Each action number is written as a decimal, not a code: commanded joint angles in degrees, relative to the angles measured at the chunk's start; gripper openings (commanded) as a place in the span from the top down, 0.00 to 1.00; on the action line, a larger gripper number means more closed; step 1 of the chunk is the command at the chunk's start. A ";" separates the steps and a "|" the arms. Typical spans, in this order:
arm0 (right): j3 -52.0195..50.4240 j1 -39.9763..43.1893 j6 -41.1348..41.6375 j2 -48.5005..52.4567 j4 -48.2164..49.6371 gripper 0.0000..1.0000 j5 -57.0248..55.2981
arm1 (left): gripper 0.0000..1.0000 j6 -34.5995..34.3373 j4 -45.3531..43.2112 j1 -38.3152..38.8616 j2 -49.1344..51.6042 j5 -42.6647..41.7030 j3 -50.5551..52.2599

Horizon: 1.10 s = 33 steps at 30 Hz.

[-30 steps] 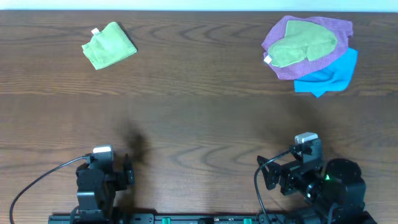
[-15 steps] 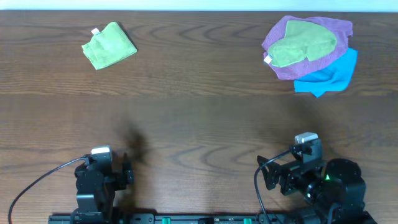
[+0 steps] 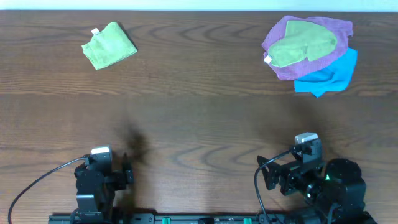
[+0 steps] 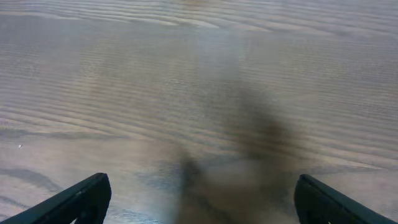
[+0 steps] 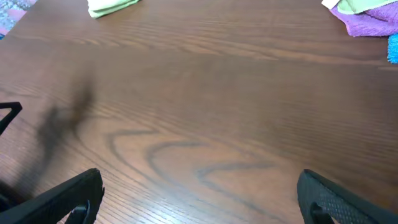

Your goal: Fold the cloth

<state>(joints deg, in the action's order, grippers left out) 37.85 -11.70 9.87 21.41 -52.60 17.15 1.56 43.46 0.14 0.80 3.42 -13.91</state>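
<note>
Left gripper (image 4: pixel 202 191) and right gripper (image 5: pixel 199 186) both stand wide-jawed and empty at the near edge of the table (image 3: pixel 199 124). The cloth (image 3: pixel 110 45) lies far left, well apart from both and almost straight ahead of the left arm, judged the nearer; it is a squarish bundle skewed to the table edge, with no clear long axis. Count: two grippers, one lime cloth, and a far-right pile of one olive-green cloth (image 3: pixel 305 43), one purple cloth (image 3: pixel 283 68) and one blue cloth (image 3: pixel 333 76).

fuzzy terry cloth (image 3: pixel 109 45), matt wood table (image 3: pixel 199 118)
</note>
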 commanded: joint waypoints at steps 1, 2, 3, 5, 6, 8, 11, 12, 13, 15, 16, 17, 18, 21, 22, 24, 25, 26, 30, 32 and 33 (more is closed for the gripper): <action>-0.15 0.44 0.37 -0.15 -0.11 0.01 0.20 | 0.05 0.63 0.09 0.24 -0.59 0.61 0.33; -0.15 0.46 0.15 -0.15 -0.13 0.01 -0.39 | 0.05 0.63 0.09 0.24 -0.59 0.61 0.33; -0.31 0.50 0.20 -0.15 -0.22 0.01 -3.13 | 0.05 0.63 0.09 0.24 -0.59 0.61 0.33; -1.18 0.50 0.11 -0.15 0.24 0.01 -9.09 | 0.05 0.63 0.09 0.24 -0.59 0.61 0.33; -1.73 0.52 -0.13 -0.26 0.48 0.01 -11.15 | 0.05 0.63 0.09 0.24 -0.59 0.61 0.33; -3.72 0.68 -5.57 -0.59 2.08 0.01 -12.31 | 0.05 0.63 0.09 0.24 -0.59 0.61 0.33; -7.15 1.77 -11.13 -1.38 3.98 0.01 -12.48 | 0.05 0.63 0.09 0.24 -0.59 0.61 0.33; -8.63 2.56 -11.96 -2.01 4.46 0.01 -12.52 | 0.05 0.63 0.09 0.24 -0.59 0.61 0.33; -9.88 3.32 -12.33 -2.82 4.76 0.01 -12.50 | 0.05 0.63 0.11 0.24 -0.59 0.61 0.33; -13.27 5.49 -12.31 -5.95 5.01 0.01 -12.63 | 0.05 0.63 0.09 0.24 -0.59 0.61 0.33; -14.49 6.29 -12.31 -7.39 5.01 0.01 -12.63 | 0.05 0.63 0.09 0.24 -0.59 0.61 0.33; -15.76 7.21 -12.31 -8.98 5.01 0.01 -12.63 | 0.05 0.63 0.09 0.24 -0.59 0.61 0.33; -16.72 8.00 -12.31 -10.27 5.03 0.01 -12.63 | 0.05 0.63 0.09 0.24 -0.59 0.61 0.33; -19.10 10.69 -12.33 -13.84 5.03 0.01 -12.63 | 0.05 0.63 0.09 0.24 -0.59 0.61 0.33; -19.69 11.39 -12.41 -14.62 5.03 0.01 -12.63 | 0.05 0.63 0.09 0.24 -0.59 0.61 0.33; -20.81 12.17 -13.27 -15.82 5.03 0.01 -12.61 | 0.05 0.63 0.11 0.24 -0.59 0.61 0.33; -21.31 12.22 -13.53 -16.26 5.01 0.01 -12.63 | 0.05 0.63 0.09 0.24 -0.59 0.61 0.33; -21.97 12.22 -13.86 -16.81 5.01 0.01 -12.63 | 0.05 0.63 0.09 0.24 -0.59 0.61 0.33; -24.02 12.22 -13.84 -18.43 5.09 0.01 -12.63 | 0.05 0.63 0.09 0.24 -0.59 0.61 0.33; -24.92 12.22 -13.84 -19.10 5.11 0.01 -12.66 | 0.05 0.63 0.11 0.24 -0.59 0.61 0.33; -25.42 12.22 -13.81 -19.50 5.16 0.01 -12.63 | 0.05 0.63 0.09 0.24 -0.59 0.61 0.33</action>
<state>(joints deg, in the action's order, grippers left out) 13.74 0.10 -2.85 3.18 -47.62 5.06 1.56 43.48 0.14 0.73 3.42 -13.89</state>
